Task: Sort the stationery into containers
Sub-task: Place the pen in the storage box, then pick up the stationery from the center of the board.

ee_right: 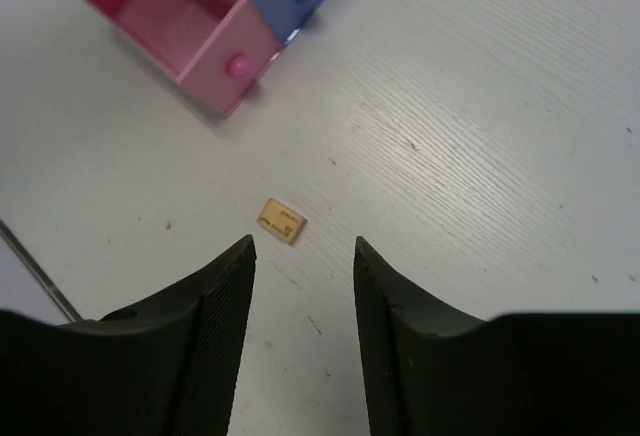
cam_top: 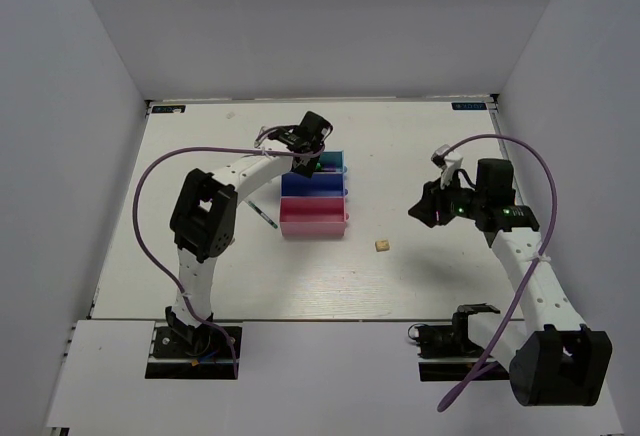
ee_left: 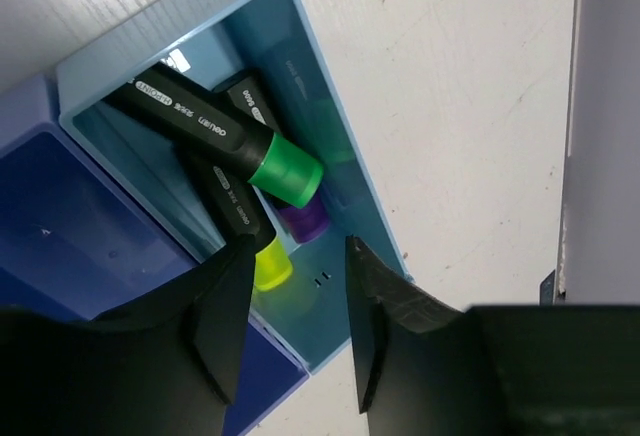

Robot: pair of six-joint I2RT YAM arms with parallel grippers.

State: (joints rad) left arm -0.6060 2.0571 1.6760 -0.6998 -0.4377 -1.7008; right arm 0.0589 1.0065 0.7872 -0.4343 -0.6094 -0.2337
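Observation:
The teal tray (ee_left: 345, 121) holds three black markers: green cap (ee_left: 286, 170), yellow cap (ee_left: 270, 264) and purple cap (ee_left: 306, 219). My left gripper (ee_left: 298, 268) hangs open and empty just above the yellow and purple caps; in the top view it (cam_top: 305, 156) is over the teal tray (cam_top: 336, 162). The blue tray (cam_top: 313, 185) and pink tray (cam_top: 313, 216) adjoin it. The tiny tan cube (ee_right: 281, 221) lies on the table just ahead of my open, empty right gripper (ee_right: 303, 246), which hovers to the cube's (cam_top: 381, 245) right in the top view (cam_top: 417, 213). The thin bluish pen (cam_top: 265, 217) lies left of the pink tray.
The blue tray (ee_left: 60, 226) beside the teal one looks empty where it shows. The pink tray (ee_right: 185, 11) looks empty in the right wrist view. White walls enclose the table on three sides. Purple cables loop over both arms.

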